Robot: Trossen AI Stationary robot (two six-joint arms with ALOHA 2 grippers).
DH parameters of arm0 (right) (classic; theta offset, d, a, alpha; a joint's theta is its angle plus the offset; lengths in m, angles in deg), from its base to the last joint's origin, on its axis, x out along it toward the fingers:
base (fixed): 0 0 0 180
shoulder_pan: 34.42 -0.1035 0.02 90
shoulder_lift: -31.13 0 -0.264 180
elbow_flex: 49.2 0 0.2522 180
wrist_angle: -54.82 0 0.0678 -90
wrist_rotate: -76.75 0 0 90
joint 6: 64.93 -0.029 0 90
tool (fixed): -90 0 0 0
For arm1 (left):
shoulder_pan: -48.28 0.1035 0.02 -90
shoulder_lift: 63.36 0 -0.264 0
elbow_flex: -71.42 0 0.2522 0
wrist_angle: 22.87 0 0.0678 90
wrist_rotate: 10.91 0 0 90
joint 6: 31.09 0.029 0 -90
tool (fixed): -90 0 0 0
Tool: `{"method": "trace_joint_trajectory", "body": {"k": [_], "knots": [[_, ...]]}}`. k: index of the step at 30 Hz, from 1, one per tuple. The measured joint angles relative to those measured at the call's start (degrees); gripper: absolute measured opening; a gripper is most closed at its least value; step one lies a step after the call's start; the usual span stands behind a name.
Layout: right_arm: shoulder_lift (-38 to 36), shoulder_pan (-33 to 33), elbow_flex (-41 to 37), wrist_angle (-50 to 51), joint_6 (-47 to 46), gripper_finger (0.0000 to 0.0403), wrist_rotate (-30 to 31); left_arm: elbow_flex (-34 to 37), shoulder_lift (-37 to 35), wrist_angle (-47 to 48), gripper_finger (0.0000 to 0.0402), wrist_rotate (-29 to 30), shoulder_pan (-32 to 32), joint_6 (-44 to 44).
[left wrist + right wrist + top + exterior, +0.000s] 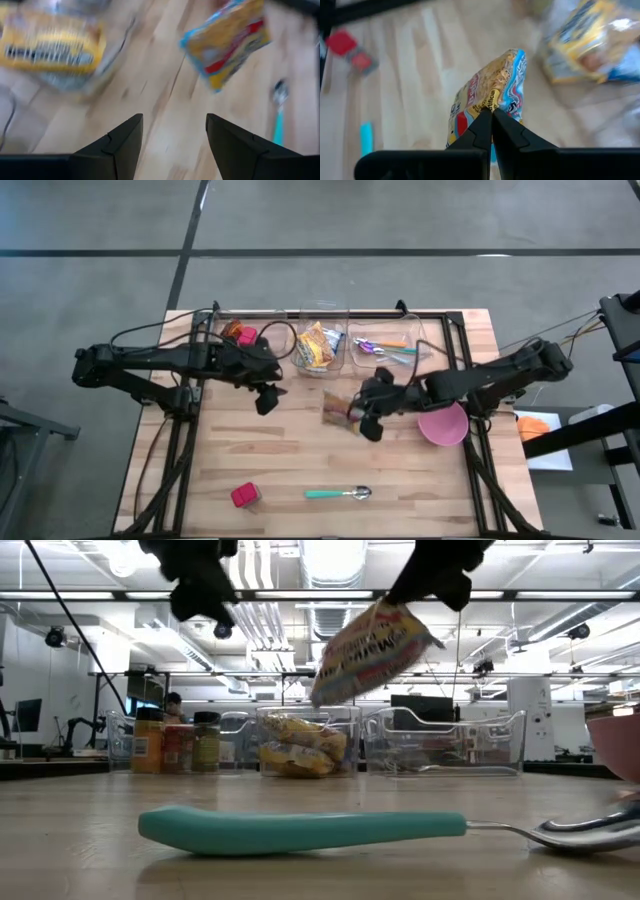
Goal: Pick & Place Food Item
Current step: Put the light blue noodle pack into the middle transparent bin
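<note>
Right tool [491, 116] clamped tight on the corner of a snack packet [490, 97], pinching only the crimped edge. Packet hung in the air above the surface [300, 460], clear of the wood, roughly mid-table in the high view [340, 412] and tilted in the low view [375, 645]. Left tool [172, 135] stood open and empty, near the clear bins, holding nothing.

Thin grip, judged the main risk: only a sliver of foil between the fingertips, so any quick swing or wrist turn likely to let the packet slide out and drop to the wood. Dangling body also likely to sway, and so to catch the rim of the middle bin [320, 350] rather than clear it, if carried that way. That bin already held other packets [300, 755], leaving less room for a clean drop.

Pink bowl [443, 425] sat just beside the right arm near the edge of the surface; a low sweep of the forearm judged able to nudge it toward the edge. Teal-handled spoon [338, 494] and red block [244, 496] lay well apart near the front, no hindrance. Both arms close across the middle, so a crossing path judged a chance for contact.
</note>
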Motion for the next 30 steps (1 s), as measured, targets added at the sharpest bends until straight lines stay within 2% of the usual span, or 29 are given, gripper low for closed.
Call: {"method": "trace_joint_trajectory", "body": {"k": [6,15,30], "knots": [[-6.23,5.02,0.00,-2.22,2.68,0.0007,1.43,0.00,0.02,-8.94,0.0224,0.00,0.01,-0.14],[-10.58,14.44,0.00,-9.42,8.13,0.0007,0.49,0.00,0.02,-10.45,0.0224,2.41,0.16,-0.55],[-9.14,30.60,0.00,-17.57,11.63,0.0008,-12.97,0.00,0.07,-16.09,0.0224,4.44,0.22,-4.27]]}}
